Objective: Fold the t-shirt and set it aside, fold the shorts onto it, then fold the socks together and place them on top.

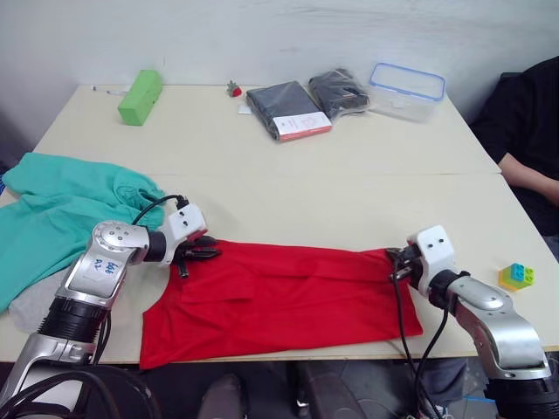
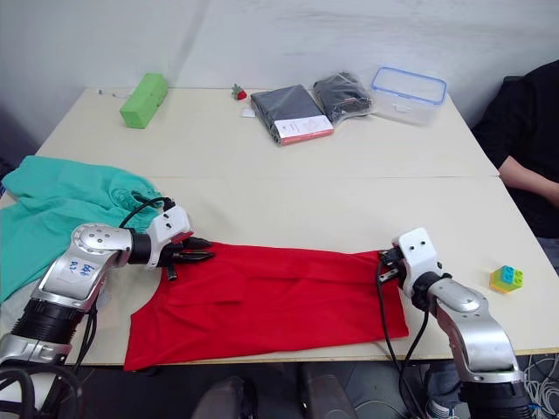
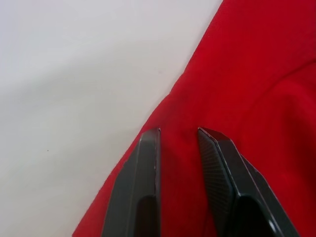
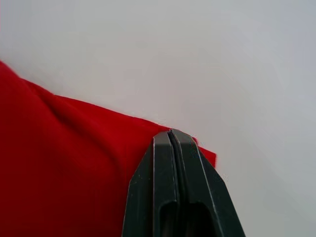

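the bright red cloth t-shirt (image 1: 288,292) lies on the pale table (image 1: 349,166) between the left pincer (image 1: 203,252) and right pincer (image 1: 395,264); teal-green cloth shorts (image 1: 52,214) lie beyond the left pincer.

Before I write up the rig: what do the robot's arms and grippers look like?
Both arms are silver-grey metal with white blocks at the wrists and loose black cables. The left gripper and right gripper each have two black, tapered fingers. A white sticker with blue writing marks the left arm.

Pale table (image 1: 367,188), red t-shirt (image 1: 288,297), teal shorts (image 1: 52,209), green block (image 1: 140,96), dark packaged garments (image 1: 288,109), clear box (image 1: 406,90)
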`<state>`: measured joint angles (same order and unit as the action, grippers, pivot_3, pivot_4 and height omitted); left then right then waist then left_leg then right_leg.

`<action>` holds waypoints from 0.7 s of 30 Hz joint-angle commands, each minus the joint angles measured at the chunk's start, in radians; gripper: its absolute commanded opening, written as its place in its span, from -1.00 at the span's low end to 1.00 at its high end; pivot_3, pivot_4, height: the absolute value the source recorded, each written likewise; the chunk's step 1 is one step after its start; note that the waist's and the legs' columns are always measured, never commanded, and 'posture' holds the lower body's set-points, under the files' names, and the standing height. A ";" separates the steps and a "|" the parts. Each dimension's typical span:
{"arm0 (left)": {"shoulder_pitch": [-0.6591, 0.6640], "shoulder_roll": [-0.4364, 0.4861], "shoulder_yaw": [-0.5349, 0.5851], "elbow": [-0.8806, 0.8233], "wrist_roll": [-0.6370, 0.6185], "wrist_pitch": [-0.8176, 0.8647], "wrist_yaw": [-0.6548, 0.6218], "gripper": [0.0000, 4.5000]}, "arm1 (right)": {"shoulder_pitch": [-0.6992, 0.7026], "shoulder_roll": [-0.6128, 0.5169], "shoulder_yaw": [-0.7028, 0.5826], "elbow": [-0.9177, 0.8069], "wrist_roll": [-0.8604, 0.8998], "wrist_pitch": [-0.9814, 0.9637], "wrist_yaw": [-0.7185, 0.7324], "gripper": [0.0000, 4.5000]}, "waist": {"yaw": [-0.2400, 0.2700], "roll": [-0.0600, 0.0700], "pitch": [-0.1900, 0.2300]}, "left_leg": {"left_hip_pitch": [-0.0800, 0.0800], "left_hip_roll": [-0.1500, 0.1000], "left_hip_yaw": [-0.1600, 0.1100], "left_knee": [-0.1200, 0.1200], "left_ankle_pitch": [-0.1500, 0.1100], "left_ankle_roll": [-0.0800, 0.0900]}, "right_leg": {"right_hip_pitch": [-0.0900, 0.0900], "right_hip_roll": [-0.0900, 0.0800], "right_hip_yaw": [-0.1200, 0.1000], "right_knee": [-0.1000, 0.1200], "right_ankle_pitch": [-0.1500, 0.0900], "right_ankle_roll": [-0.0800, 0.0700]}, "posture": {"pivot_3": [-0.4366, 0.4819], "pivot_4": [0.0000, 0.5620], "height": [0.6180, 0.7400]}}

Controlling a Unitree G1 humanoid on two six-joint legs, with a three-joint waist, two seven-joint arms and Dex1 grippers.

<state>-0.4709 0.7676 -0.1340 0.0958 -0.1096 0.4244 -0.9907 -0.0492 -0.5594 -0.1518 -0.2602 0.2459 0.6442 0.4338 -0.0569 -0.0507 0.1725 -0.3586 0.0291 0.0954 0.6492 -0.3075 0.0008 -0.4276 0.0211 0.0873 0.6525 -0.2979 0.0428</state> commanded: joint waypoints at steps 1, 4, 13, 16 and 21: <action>0.019 0.022 0.014 0.002 0.012 0.008 0.004 -0.46 | 0.048 -0.027 -0.071 0.055 -0.015 0.048 -0.028 -1.00 | 0.003 0.000 0.000 | 0.000 0.000 0.000 0.000 0.000 0.000 | 0.000 0.000 0.000 0.000 0.000 0.000 | -0.05 -0.47 1.00; 0.026 0.026 0.021 -0.001 0.011 0.009 0.004 -0.46 | 0.045 -0.011 -0.141 0.009 0.048 0.025 -0.002 -1.00 | 0.003 -0.001 0.000 | 0.000 0.000 0.000 0.000 0.000 0.000 | 0.000 0.000 0.000 -0.001 0.000 0.000 | -0.05 -0.47 1.00; 0.019 -0.008 0.030 -0.051 -0.037 0.047 -0.012 -0.46 | -0.032 0.029 0.023 -0.287 0.210 0.048 0.104 -1.00 | -0.021 0.006 0.004 | 0.000 0.001 -0.001 -0.001 0.001 0.000 | -0.001 0.001 -0.001 0.001 0.000 0.000 | -0.05 -0.47 1.00; 0.017 -0.025 0.033 -0.093 -0.068 0.077 -0.030 -0.46 | -0.052 -0.001 0.196 -0.268 0.104 0.043 0.100 -1.00 | -0.022 0.005 0.004 | -0.002 0.000 -0.001 -0.001 0.000 -0.001 | -0.002 0.001 -0.001 0.000 0.000 0.000 | -0.05 -0.47 1.00; 0.024 -0.024 0.007 -0.084 -0.031 0.070 -0.011 -0.46 | -0.092 0.017 0.300 -0.092 -0.055 0.035 -0.004 -1.00 | -0.017 0.003 0.002 | -0.016 -0.001 0.000 0.003 0.000 0.000 | -0.016 -0.002 -0.001 0.002 0.000 0.001 | -0.05 -0.47 1.00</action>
<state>-0.4538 0.7413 -0.1190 0.0247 -0.1506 0.5001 -1.0085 -0.1488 -0.5394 0.1544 -0.4043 0.2442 0.6728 0.4722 -0.0744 -0.0474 0.1746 -0.3738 0.0274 0.0955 0.6521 -0.3078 0.0013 -0.4431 0.0180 0.0862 0.6544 -0.2982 0.0443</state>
